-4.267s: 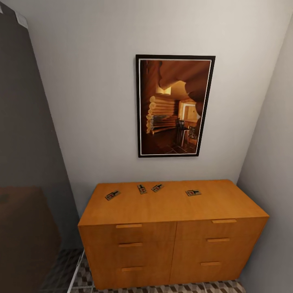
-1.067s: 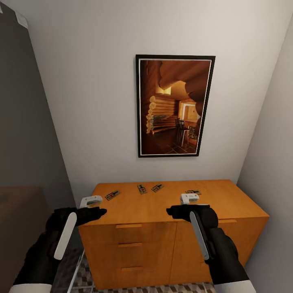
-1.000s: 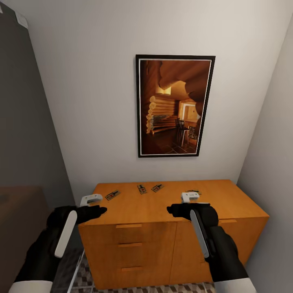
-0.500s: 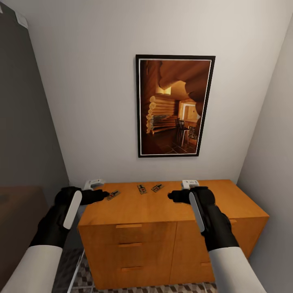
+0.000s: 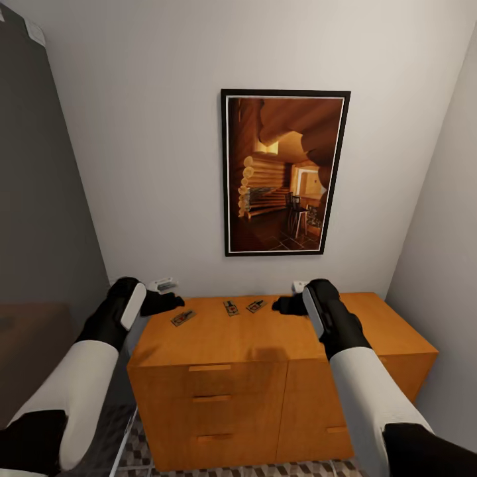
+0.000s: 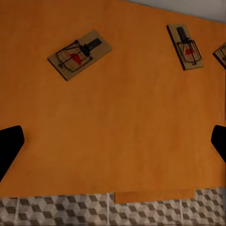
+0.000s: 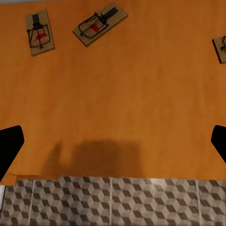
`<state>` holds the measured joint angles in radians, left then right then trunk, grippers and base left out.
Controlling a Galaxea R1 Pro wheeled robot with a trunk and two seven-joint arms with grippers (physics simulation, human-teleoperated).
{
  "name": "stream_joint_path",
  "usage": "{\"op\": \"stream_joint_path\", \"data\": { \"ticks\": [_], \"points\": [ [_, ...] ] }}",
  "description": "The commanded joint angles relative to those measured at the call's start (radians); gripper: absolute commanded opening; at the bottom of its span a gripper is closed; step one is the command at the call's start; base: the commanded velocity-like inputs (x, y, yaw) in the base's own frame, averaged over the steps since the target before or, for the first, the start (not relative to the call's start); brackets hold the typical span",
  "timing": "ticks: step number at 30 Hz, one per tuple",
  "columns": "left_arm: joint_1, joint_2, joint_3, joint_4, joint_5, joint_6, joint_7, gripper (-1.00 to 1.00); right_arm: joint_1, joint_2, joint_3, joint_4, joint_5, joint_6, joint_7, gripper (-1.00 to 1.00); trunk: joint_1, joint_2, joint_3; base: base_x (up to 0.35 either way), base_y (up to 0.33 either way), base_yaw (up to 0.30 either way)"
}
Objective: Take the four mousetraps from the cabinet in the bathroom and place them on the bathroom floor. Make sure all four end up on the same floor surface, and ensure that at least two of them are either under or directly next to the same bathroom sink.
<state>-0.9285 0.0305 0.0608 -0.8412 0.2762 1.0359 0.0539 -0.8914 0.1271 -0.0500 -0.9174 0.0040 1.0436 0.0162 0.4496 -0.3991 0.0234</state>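
Four mousetraps (image 5: 183, 318) (image 5: 230, 307) (image 5: 256, 305) lie on the flat top of the orange-brown cabinet (image 5: 218, 344). My right gripper (image 5: 281, 305) hangs above the top just right of three of them, and its arm hides the spot further right. My left gripper (image 5: 169, 303) hovers at the top's left rear corner. In the left wrist view the left gripper (image 6: 113, 146) is open above bare wood, with mousetraps (image 6: 80, 54) (image 6: 184, 40) beyond it. The right wrist view has the right gripper (image 7: 113, 143) open too, with mousetraps (image 7: 39, 32) (image 7: 100, 23) and a third one (image 7: 220, 48) at the frame's edge.
A framed picture (image 5: 285, 172) hangs on the wall behind the cabinet. A dark panel (image 5: 40, 199) closes the left side and a white wall (image 5: 444, 265) the right. Cube-patterned bathroom floor (image 5: 265, 470) (image 7: 113, 197) lies in front of the cabinet.
Both arms have come into view, risen and reached forward over the cabinet top. The right one now covers the rightmost mousetrap in the head view. The traps have not moved.
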Motion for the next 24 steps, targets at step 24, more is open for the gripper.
{"op": "stream_joint_path", "data": {
  "ticks": [24],
  "points": [
    [-0.164, 0.001, -0.137, 0.236, 0.006, -0.005, -0.001, 1.0, -0.083, -0.001, -0.014, 0.114, -0.005, 0.004, 0.001, 1.0, 0.0, -0.001, -0.001, 0.0, 0.0, 0.0]
  ]
}}
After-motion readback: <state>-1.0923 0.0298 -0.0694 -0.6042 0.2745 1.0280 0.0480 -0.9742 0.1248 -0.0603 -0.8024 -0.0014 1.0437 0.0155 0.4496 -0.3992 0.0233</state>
